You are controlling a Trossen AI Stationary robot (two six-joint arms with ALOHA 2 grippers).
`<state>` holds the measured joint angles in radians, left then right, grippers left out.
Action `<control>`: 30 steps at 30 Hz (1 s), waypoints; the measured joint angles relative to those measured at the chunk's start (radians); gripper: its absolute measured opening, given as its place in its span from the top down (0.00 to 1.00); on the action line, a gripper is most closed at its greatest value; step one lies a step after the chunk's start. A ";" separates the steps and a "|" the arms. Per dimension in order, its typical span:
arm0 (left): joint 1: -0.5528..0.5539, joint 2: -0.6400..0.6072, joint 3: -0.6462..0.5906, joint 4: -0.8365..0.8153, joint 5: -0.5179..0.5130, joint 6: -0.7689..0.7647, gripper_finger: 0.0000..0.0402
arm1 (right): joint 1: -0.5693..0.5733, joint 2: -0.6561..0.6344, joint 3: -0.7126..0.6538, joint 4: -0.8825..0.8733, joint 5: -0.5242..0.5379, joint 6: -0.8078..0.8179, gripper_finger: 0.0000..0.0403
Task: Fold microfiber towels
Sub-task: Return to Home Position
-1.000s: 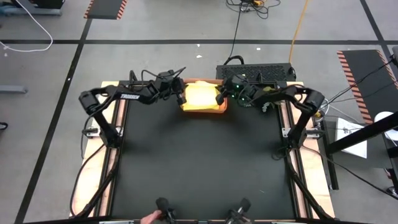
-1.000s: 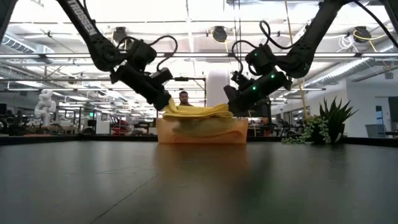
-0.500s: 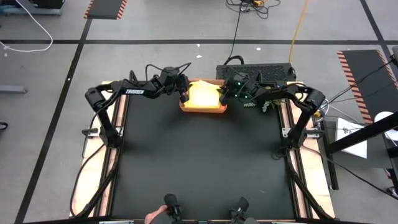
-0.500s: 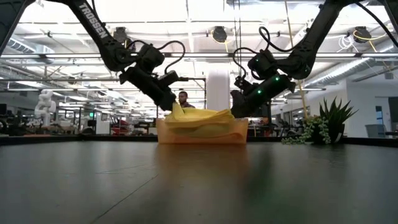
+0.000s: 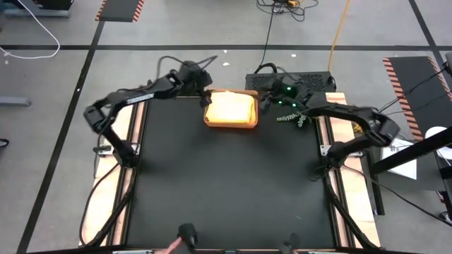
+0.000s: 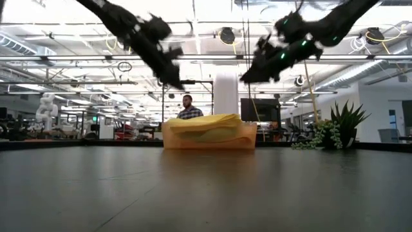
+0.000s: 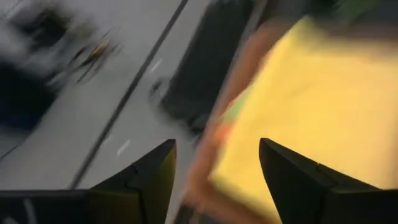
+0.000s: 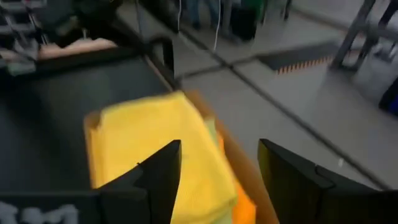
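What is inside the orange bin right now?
A folded yellow towel lies on top, filling the orange bin. A green edge and an orange one peek out beneath it; whatever else is stacked underneath is covered.

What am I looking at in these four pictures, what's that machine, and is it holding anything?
It is a robot with two dark arms at a black table. One picture looks straight down, one looks level across the tabletop, and two come from cameras on the arms' wrists. At the table's far edge stands an orange tray with a folded yellow towel uppermost in it; a green plant shows nearby. The left gripper and right gripper hang in the air by the tray's two ends, both open, holding nothing.
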<state>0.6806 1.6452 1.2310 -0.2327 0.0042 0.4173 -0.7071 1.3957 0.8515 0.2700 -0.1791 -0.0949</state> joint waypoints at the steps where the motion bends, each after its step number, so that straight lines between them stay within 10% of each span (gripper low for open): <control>1: -0.002 -0.042 -0.008 -0.001 0.077 -0.012 0.42 | 0.000 -0.040 -0.008 0.000 -0.001 -0.009 0.50; 16: -0.110 -0.810 -0.709 0.507 0.220 -0.327 0.81 | 0.172 -0.722 -0.525 0.385 -0.006 -0.063 0.90; 20: -0.158 -0.972 -0.862 0.528 0.231 -0.362 0.97 | 0.218 -0.827 -0.591 0.242 -0.005 -0.048 0.99; 30: -0.203 -1.429 -0.960 0.225 0.145 -0.358 0.98 | 0.273 -1.041 -0.614 -0.139 0.048 0.028 1.00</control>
<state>0.4772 0.2161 0.2707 -0.0076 0.1489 0.0591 -0.4343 0.3547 0.2375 0.1307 -0.1311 -0.0672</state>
